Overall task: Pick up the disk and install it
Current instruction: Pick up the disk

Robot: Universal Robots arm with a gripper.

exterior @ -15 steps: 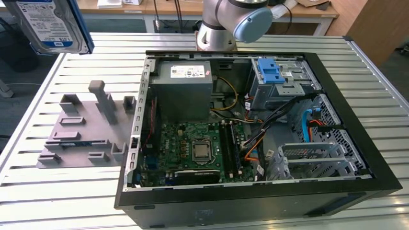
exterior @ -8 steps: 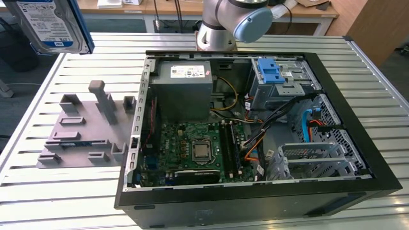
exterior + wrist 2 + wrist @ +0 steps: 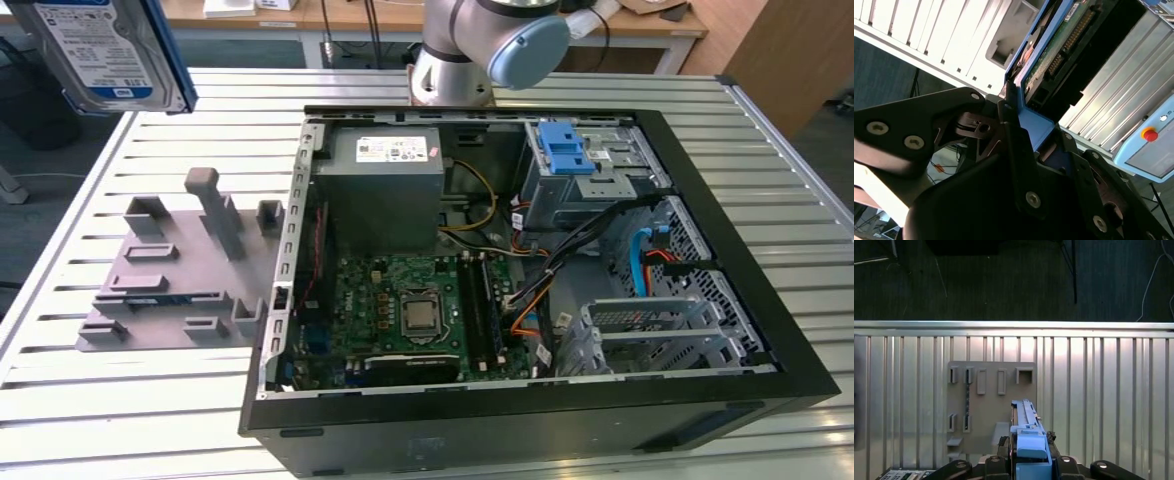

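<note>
Starting with the exterior view. Spot the disk [image 3: 114,50] way up at eleven o'clock, lifted clear of the table [image 3: 134,420], label side showing, silver metal with blue trim. Find the open case [image 3: 534,430] dead centre, black sheet steel, with a green mainboard [image 3: 414,300] at six o'clock inside it, a grey box [image 3: 387,165] at twelve and a ridged blue latch [image 3: 567,150] at two. Note the grey fixture [image 3: 160,290] at nine o'clock of the case: matte, blocky, all slots and posts. Catch the arm [image 3: 467,40] at twelve, beyond the case.

Over to the second wrist view. See the gripper [image 3: 1034,120] clenched on the disk [image 3: 1054,55], black fingers [image 3: 1016,150] pinching its blue rails [image 3: 1026,47] from both sides. Make out bare green circuitry and a pin connector on the disk's underside.

On to the first wrist view. Looking along the disk [image 3: 1024,415], edge-on in the gripper [image 3: 1028,442], with the fixture [image 3: 989,410] and the ribbed metal table [image 3: 1104,390] beyond it.

Now handling, as a judgement. Expect a dense, rigid slab, heavy for its size, no give at all, and touchy about knocks. Better to grip across the plastic rails than on the slick metal lid or the exposed circuitry.
</note>
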